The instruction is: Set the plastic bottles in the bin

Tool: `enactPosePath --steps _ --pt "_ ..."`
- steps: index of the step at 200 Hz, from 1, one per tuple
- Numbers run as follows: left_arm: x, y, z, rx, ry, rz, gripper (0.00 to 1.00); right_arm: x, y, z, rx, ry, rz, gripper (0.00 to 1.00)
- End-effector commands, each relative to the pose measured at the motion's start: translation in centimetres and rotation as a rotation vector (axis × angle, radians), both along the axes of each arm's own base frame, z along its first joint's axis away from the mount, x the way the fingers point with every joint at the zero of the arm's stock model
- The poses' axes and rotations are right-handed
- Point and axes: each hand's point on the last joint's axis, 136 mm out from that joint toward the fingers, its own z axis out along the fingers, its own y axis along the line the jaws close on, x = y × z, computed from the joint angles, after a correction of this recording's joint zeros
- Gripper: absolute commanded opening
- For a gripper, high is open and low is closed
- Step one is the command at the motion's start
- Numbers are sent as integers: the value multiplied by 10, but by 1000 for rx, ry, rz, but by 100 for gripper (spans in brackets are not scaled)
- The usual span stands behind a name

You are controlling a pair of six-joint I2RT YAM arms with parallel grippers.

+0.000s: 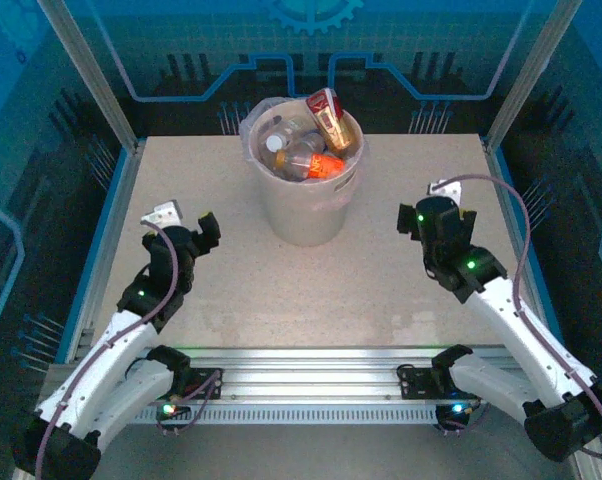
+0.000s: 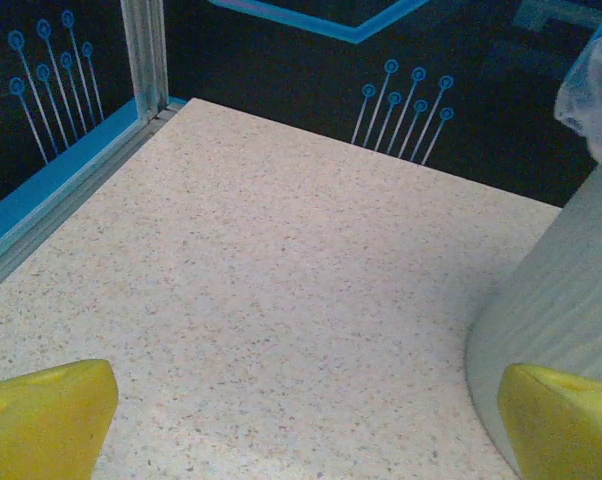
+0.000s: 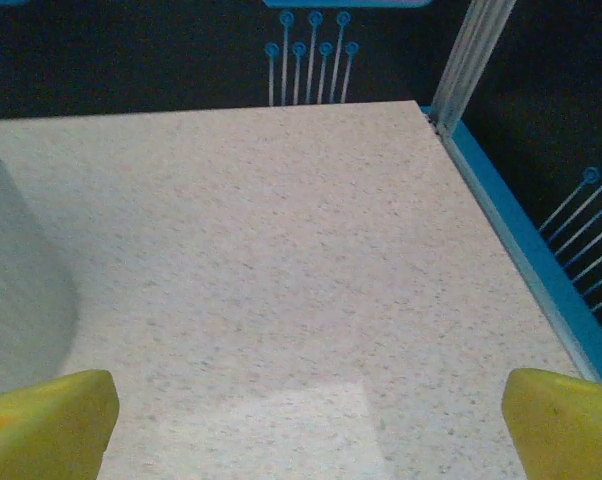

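Observation:
The beige-white bin (image 1: 303,205) stands at the back middle of the table, with its clear liner folded over the rim. Several plastic bottles (image 1: 306,150) fill it to the top; one red-labelled bottle (image 1: 326,115) leans over the far right rim. My left gripper (image 1: 203,232) hangs open to the left of the bin, and the bin's wall (image 2: 561,300) shows beside its yellow fingertips (image 2: 46,420). My right gripper (image 1: 413,218) is open to the right of the bin, whose wall (image 3: 16,290) sits left of the fingertips (image 3: 561,420). Nothing is between either pair of fingers.
Speckled tabletop (image 1: 311,290) spreads around the bin. Blue edge rails (image 2: 51,190) (image 3: 526,250) and metal corner posts (image 3: 471,55) border the table, with dark patterned walls behind. An aluminium rail (image 1: 311,365) runs along the near edge between the arm bases.

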Motion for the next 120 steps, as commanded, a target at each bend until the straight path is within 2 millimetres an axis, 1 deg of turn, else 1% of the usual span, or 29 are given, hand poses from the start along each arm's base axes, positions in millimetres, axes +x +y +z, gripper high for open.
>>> enactPosePath --steps 1,53,79,98,120 --pt "1 11 -4 47 -41 44 99 1 -14 -14 -56 -23 -5 100" --pt "7 20 -44 77 28 58 99 6 -26 -74 -34 13 29 100" --pt "12 25 -58 102 26 49 99 11 -31 -95 -34 23 47 100" --pt "18 20 -66 128 1 -1 99 15 -34 -110 -36 46 56 100" --pt "24 19 -72 164 -37 -41 99 23 -37 -121 -25 62 68 100"
